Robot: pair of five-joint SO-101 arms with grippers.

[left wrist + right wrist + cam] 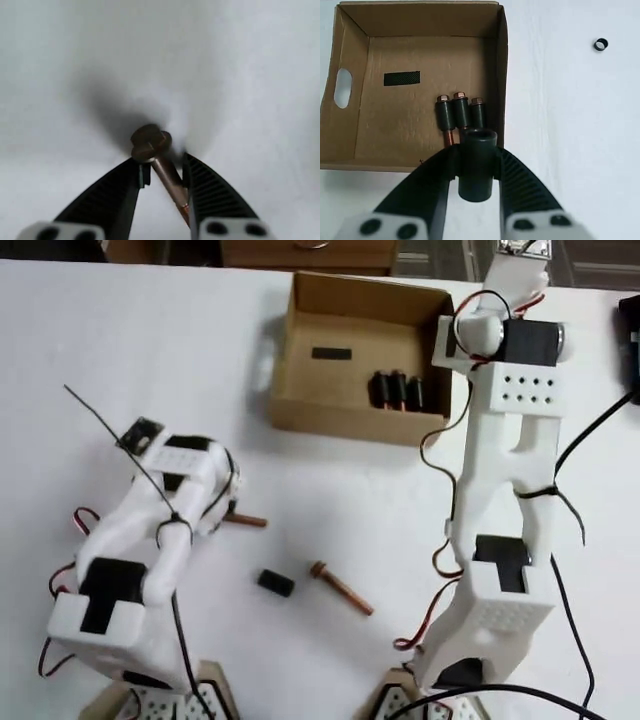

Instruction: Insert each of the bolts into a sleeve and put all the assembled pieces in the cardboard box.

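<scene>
Cardboard box [330, 418] at twelve o'clock holds three assembled pieces [397, 390]. A loose bolt [342, 588] and loose sleeve [275, 583] lie on open tabletop [150, 330] toward six. Left jaws grasp a second bolt [152, 147]. Right jaws clamp a second sleeve [476, 170], seemingly above the box's near wall.

Bright, even light on the white table [150, 320]; soft dark shadow behind the bolt [151, 141].

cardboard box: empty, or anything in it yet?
Not empty. Three sleeved bolts lie side by side on the floor of the cardboard box, close to one wall.
</scene>
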